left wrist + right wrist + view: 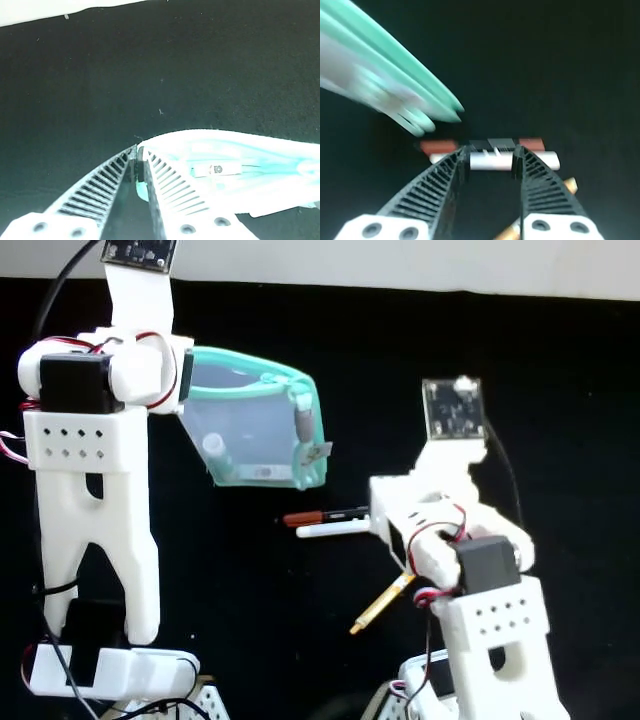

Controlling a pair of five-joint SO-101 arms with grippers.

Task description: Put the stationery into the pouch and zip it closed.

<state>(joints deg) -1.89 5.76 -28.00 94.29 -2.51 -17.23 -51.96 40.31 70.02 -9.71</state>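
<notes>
While left fingers (169, 179) pinch the pouch (250, 147) edge, right fingers (445, 177) open, white pen (490, 161) between them.

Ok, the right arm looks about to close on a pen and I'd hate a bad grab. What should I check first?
1. Left gripper holds the pouch: ok, shut on its edge.
2. Pouch mouth open: ok, the teal rims look spread apart in the high view.
3. Right gripper open: ok, fingers apart over the white pen.
4. White pen alone at the fingers: not ok, the red-and-black pen lies right beside it.
5. Yellow pencil out of the way: ok, it lies apart from both pens.
6. Gripper low enough to grip the pen: cannot tell.
</notes>
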